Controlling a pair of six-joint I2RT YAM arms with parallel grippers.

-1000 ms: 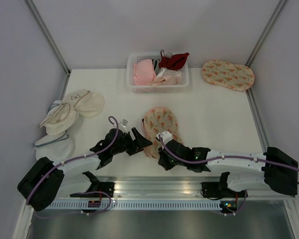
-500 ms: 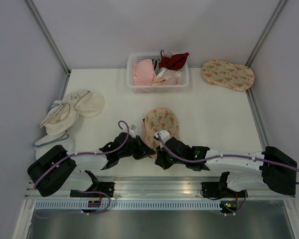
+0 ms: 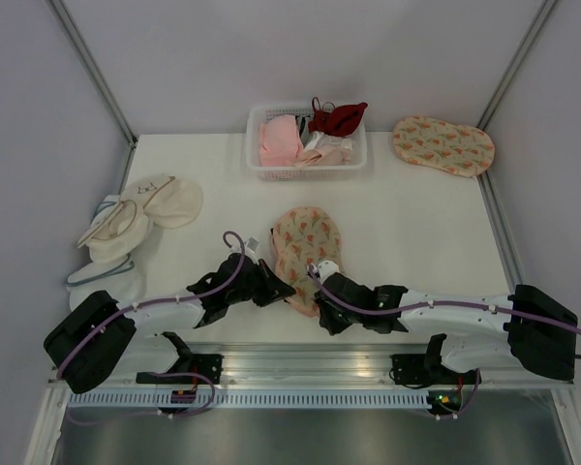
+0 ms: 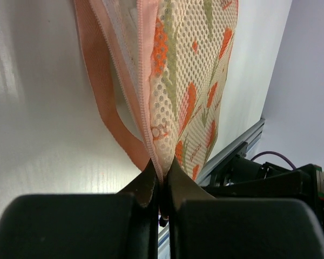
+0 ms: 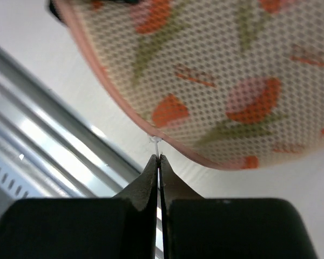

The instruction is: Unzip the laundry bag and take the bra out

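The laundry bag (image 3: pixel 308 247), a peach mesh pouch with an orange leaf print, lies near the table's front edge between both arms. My left gripper (image 3: pixel 289 290) is shut on the bag's zip edge (image 4: pixel 157 135), pinching the pink zip tape and mesh; a pink loop (image 4: pixel 110 116) hangs beside it. My right gripper (image 3: pixel 317 310) is shut at the bag's near rim (image 5: pixel 167 141), its tips pinching a small white tab (image 5: pixel 157 144) that sticks out of the pink edging. The bra is hidden.
A white basket (image 3: pixel 256 165) at the back holds pink and dark red garments. A second printed pouch (image 3: pixel 443 144) lies back right. Cream-white pouches (image 3: pixel 136 218) are piled at the left. The metal rail (image 3: pixel 300 368) runs just in front of both grippers.
My left gripper has swung right to the bag's near left edge and shut on it. The bag has shifted slightly left. The right gripper stayed shut at the rim.
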